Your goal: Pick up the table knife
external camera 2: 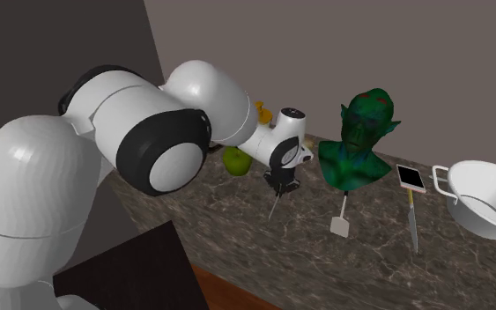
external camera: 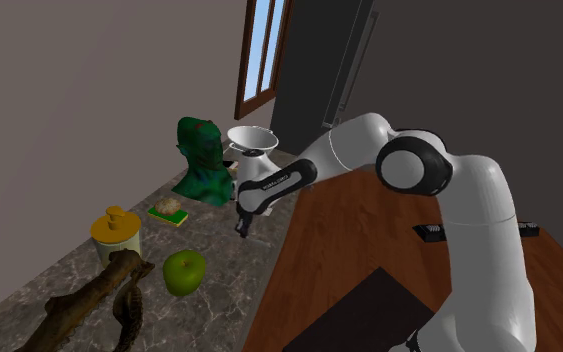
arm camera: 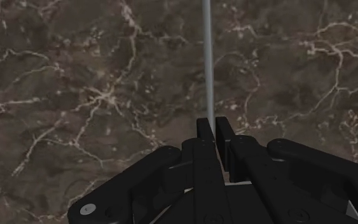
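fingers (arm camera: 204,130) clasp the table knife (arm camera: 206,63) above the worktop (external camera 2: 237,225); we see a green bust (external camera 2: 356,141) at three o'clock, second exterior view.

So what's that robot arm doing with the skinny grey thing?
The white robot arm is picking up a table knife. Its black gripper is shut on one end of it, and the rest of the thin grey knife points down towards the dark marble counter. I cannot tell whether the tip is off the counter. A green monster bust and a green apple sit on the counter nearby, apart from the gripper.
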